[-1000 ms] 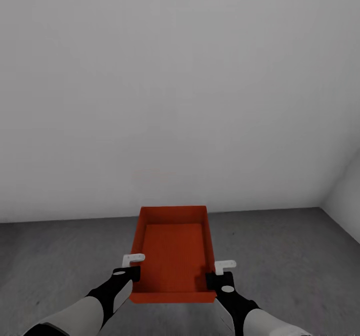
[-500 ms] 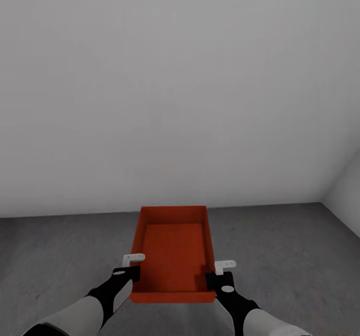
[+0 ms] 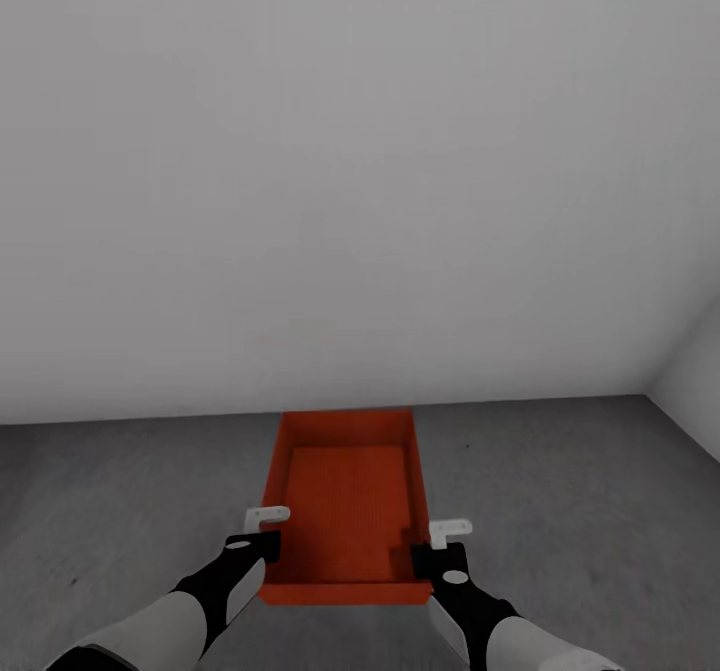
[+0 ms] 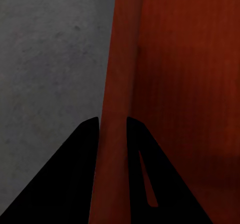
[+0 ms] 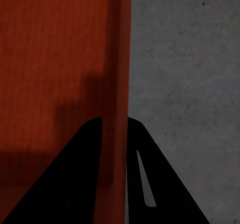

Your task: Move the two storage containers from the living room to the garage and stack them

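Note:
One orange-red storage container (image 3: 345, 501) hangs in front of me above the dark grey speckled floor (image 3: 580, 511) of the garage. My left gripper (image 3: 266, 546) is shut on its left wall. In the left wrist view that thin wall (image 4: 117, 108) runs between the two black fingers (image 4: 75, 179). My right gripper (image 3: 425, 556) is shut on the right wall, and the right wrist view shows that wall (image 5: 120, 83) pinched between the fingers (image 5: 75, 184). The container is open-topped and empty.
A plain white-grey wall (image 3: 360, 171) stands straight ahead, meeting the floor just beyond the container. A second wall (image 3: 695, 371) forms a corner at the right. Bare floor spreads to the left (image 3: 110, 511) and right of the container.
The wall's base line has risen in the head view, so more floor shows ahead; the camera has moved. The container and both grippers keep their places in the picture.

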`<state>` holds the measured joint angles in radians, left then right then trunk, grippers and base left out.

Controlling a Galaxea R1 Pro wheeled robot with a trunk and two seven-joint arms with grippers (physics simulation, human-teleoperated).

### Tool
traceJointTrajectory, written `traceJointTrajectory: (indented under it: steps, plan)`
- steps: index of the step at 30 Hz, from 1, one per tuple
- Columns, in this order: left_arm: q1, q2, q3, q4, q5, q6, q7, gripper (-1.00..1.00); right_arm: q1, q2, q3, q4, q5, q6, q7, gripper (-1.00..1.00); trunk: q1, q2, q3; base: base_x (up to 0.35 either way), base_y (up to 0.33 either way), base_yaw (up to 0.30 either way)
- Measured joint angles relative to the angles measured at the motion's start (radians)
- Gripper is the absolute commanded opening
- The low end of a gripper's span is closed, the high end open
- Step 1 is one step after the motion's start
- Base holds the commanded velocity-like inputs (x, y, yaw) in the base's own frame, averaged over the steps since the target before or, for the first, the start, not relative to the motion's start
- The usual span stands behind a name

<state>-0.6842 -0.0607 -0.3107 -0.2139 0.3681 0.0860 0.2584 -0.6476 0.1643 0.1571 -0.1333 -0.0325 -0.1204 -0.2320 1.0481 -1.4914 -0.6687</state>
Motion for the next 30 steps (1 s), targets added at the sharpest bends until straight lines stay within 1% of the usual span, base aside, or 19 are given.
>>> traceJointTrajectory:
  steps: [17, 30]
  plan:
    - [0.000, 0.001, -0.004, 0.000, 0.003, 0.002, 0.000, -1.00, 0.000, 0.002, 0.000, 0.000, 0.000, 0.002, -0.002, -1.00, 0.065, -0.119, -0.081, 0.000, 0.000, 0.000]
    - [0.000, 0.002, -0.002, -0.005, 0.000, 0.007, 0.000, -1.00, 0.000, 0.001, -0.004, 0.000, 0.001, 0.003, 0.000, -1.00, 0.065, -0.119, -0.102, 0.000, 0.000, 0.000]
